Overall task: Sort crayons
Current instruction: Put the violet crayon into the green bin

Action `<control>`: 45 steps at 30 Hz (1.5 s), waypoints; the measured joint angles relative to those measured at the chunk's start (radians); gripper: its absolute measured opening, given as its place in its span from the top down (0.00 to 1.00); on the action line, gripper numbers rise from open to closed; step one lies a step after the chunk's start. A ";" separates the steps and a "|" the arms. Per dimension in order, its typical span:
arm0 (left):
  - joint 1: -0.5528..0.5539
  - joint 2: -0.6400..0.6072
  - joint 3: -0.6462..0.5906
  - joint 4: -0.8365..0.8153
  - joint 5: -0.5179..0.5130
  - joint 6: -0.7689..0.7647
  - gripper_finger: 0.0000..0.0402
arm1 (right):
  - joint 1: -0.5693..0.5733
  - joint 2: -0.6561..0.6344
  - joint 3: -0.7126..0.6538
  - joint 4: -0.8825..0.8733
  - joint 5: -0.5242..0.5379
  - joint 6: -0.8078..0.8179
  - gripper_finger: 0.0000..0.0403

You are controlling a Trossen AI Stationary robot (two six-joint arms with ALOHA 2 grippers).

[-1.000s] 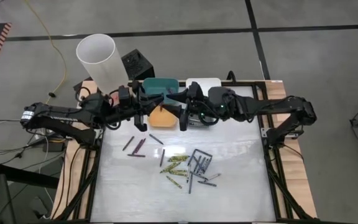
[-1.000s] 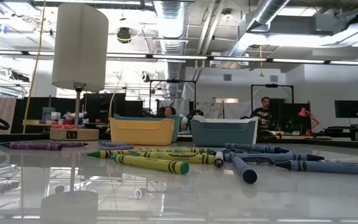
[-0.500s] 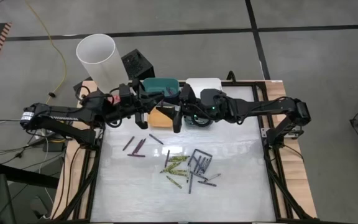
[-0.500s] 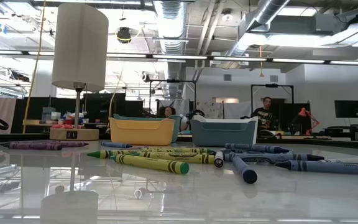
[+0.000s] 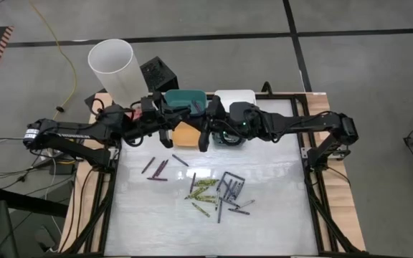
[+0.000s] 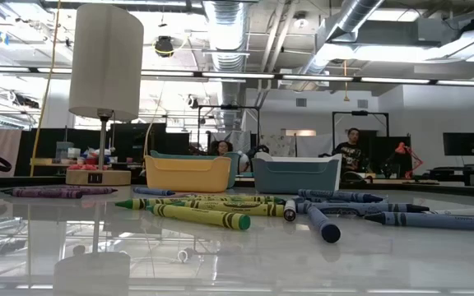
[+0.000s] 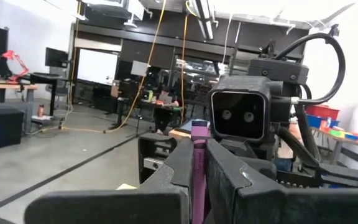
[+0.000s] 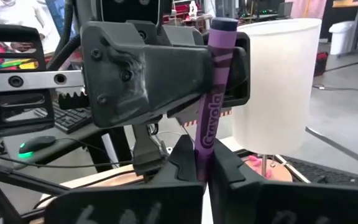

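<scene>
A purple crayon hangs in the air between my two grippers, above the small bins at the table's far side. My left gripper comes from the left and is shut on it. My right gripper faces it from the right and is shut on the same crayon. In the high view the left gripper and the right gripper meet over the near edge of the teal bin. Loose crayons lie flat on the table: purple, yellow-green, blue and grey. My left gripper pinches the purple crayon between its two fingers, near one end. The fingers come level from the table's left and lie across the crayon, which is clear of the table. My right gripper pinches the crayon's other end between its two fingertips. It comes level from the table's right, across the crayon.
A tall white cylinder stands at the far left. A teal bin and a white bin sit at the far edge, with a grey-blue bin beside the yellow one. People sit in the room beyond.
My right gripper has moved toward the table's left, up to my left gripper, and has shut on the free end of the purple crayon. My left gripper has kept its hold and edged slightly toward the right.
</scene>
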 joint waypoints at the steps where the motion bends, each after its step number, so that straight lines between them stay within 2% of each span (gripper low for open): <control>1: 0.000 0.000 0.000 -0.004 -0.001 0.000 0.97 | 0.000 0.000 0.000 -0.006 0.001 0.008 0.97; 4: -0.001 0.000 0.000 -0.013 -0.012 -0.002 0.97 | 0.000 0.000 0.000 -0.025 0.004 0.019 0.99; 8: -0.002 -0.002 0.000 -0.054 -0.081 -0.003 0.91 | -0.001 0.001 0.000 -0.042 0.027 0.017 0.99; 17: 0.001 -0.021 0.000 -0.182 -0.132 0.006 0.64 | -0.039 -0.005 0.000 -0.045 0.048 0.014 1.00; 24: -0.002 -0.089 -0.001 -0.426 -0.340 -0.028 0.48 | -0.164 0.004 0.001 -0.112 0.047 0.015 1.00; 28: 0.004 -0.128 -0.001 -0.539 -0.409 -0.060 0.46 | -0.246 0.060 0.002 -0.119 0.012 0.019 1.00; 33: 0.008 -0.151 0.000 -0.630 -0.414 -0.080 0.46 | -0.325 0.161 0.001 -0.096 -0.077 0.067 1.00; 39: 0.009 -0.159 0.000 -0.781 -0.422 -0.139 0.46 | -0.387 0.299 0.006 -0.077 -0.128 0.099 1.00; 45: 0.010 -0.158 0.000 -0.862 -0.427 -0.181 0.46 | -0.419 0.415 0.038 -0.078 -0.167 0.122 1.00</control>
